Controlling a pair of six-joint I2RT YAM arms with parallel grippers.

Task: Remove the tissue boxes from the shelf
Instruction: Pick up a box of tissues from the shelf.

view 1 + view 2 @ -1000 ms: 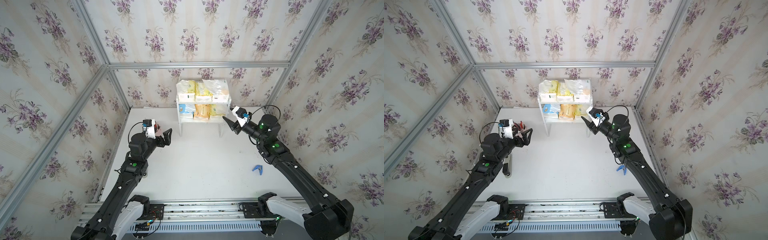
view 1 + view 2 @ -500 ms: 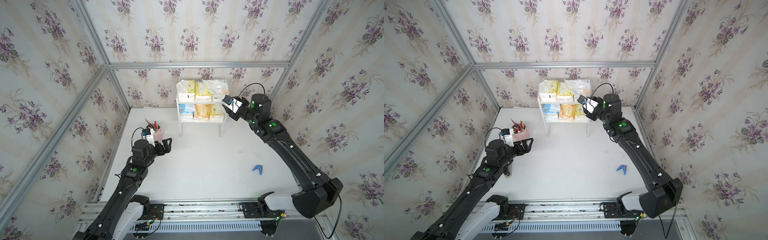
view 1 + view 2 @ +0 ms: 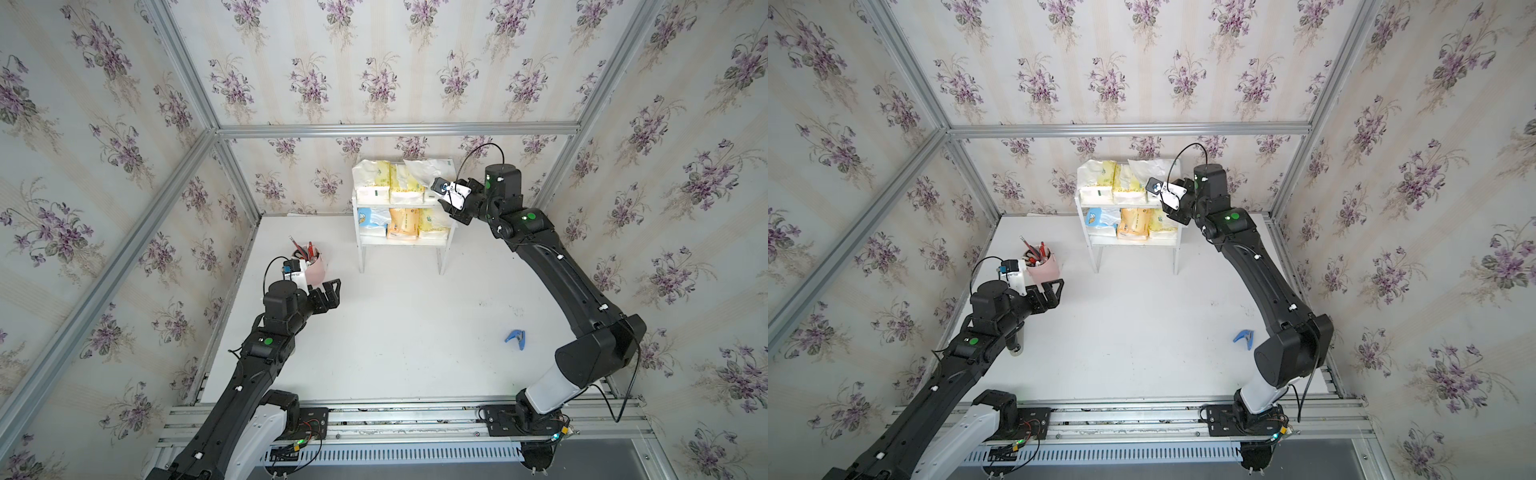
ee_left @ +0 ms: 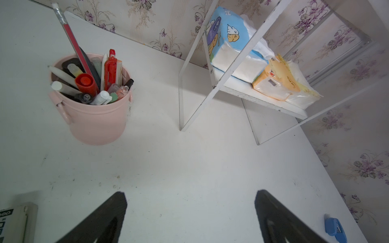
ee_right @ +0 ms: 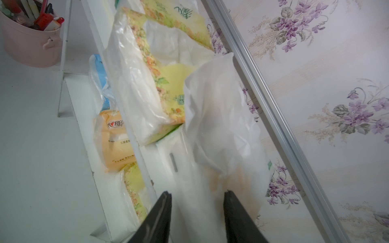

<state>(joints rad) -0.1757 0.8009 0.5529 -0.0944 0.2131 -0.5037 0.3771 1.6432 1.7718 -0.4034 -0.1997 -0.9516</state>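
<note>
White pack, shelf top tier, upper centre in both top views: not yet clamped by right gripper. Left gripper open.

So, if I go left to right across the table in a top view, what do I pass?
pen cup → shelf → blue clip

Pink pen cup stands upright, stuffed with pens; blue clip lies well apart.
</note>
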